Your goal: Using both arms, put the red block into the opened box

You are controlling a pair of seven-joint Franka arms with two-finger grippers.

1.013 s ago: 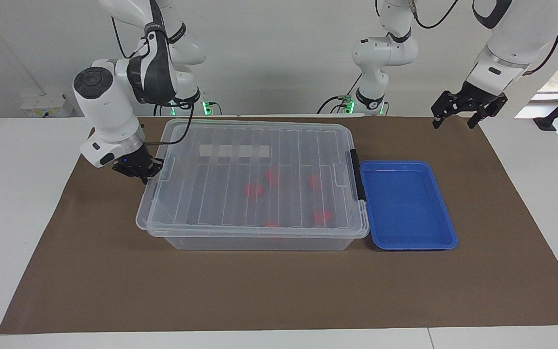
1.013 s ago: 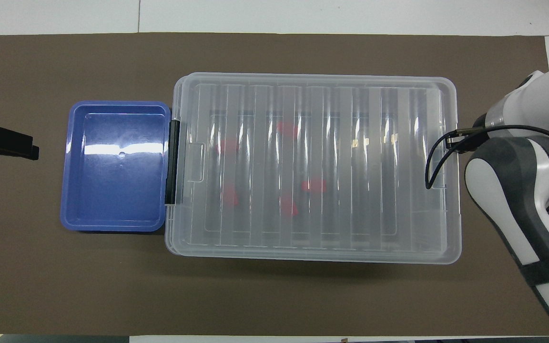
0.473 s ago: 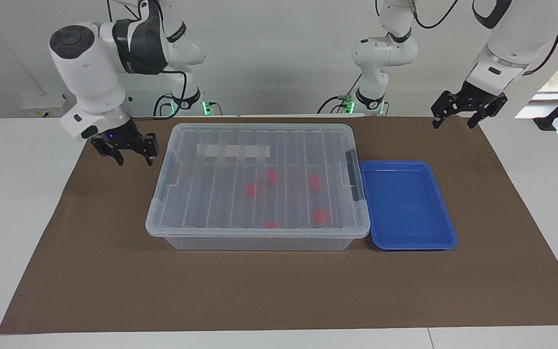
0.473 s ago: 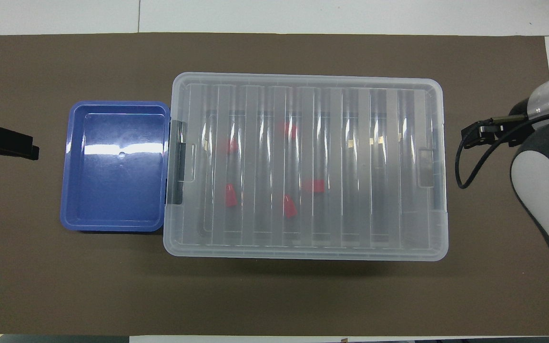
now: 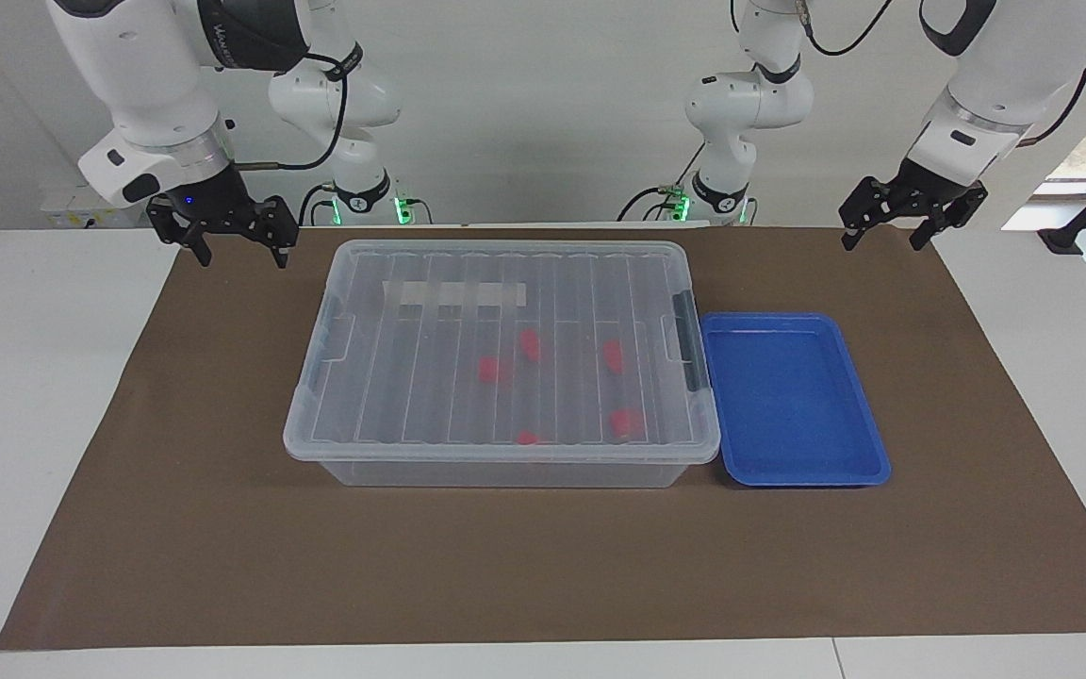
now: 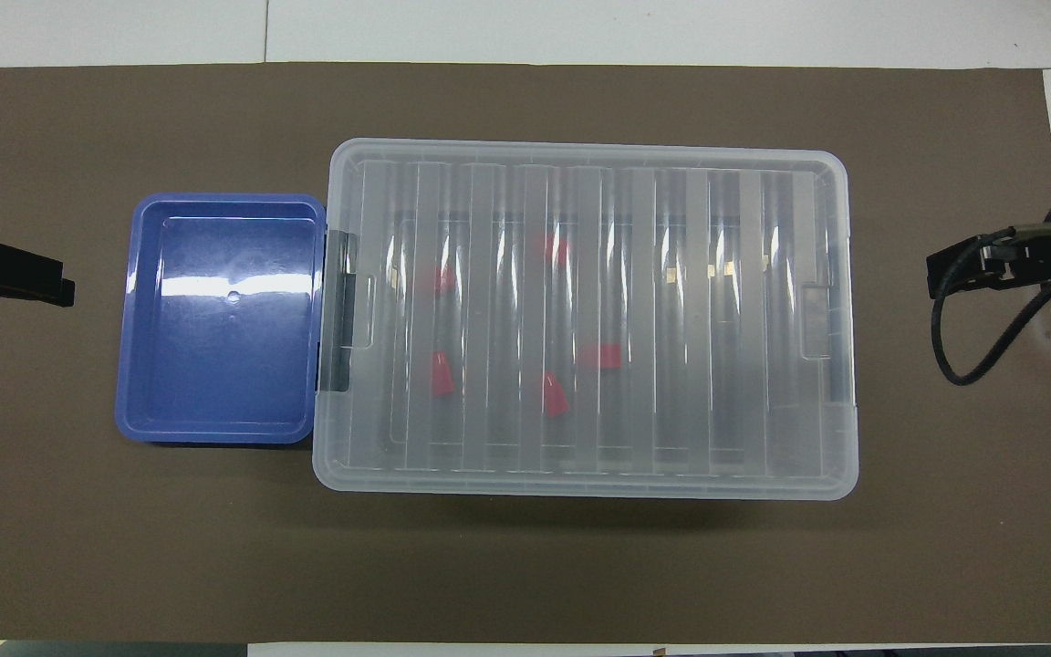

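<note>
Mat: brown sheet filling most of the facing frame, carrying everything below.
Box: centre of the frame, long axis running from one arm's end of the table to the other; ribbed lid lies flat and seated on it.
Blue tray: centre right of the facing frame, touching the box's end, holding nothing.
Right gripper: upper left of the facing frame, raised over the mat just off the box's corner, fingers spread wide, holding nothing.
Left gripper: upper right of the facing frame, waiting over the mat's edge, fingers wide, holding nothing.
Red blocks: five, all inside the box under the lid, in the half toward the blue tray.
Key relation: judged from these positions, the blocks lie below and inward from both grippers, about equally far from each; the closed lid stands between either gripper and them.
Change: a second ago the lid sat askew with the right gripper low at the box's end latch; now the lid is square on the box and that gripper has let go and risen clear. The left gripper has not moved.
</note>
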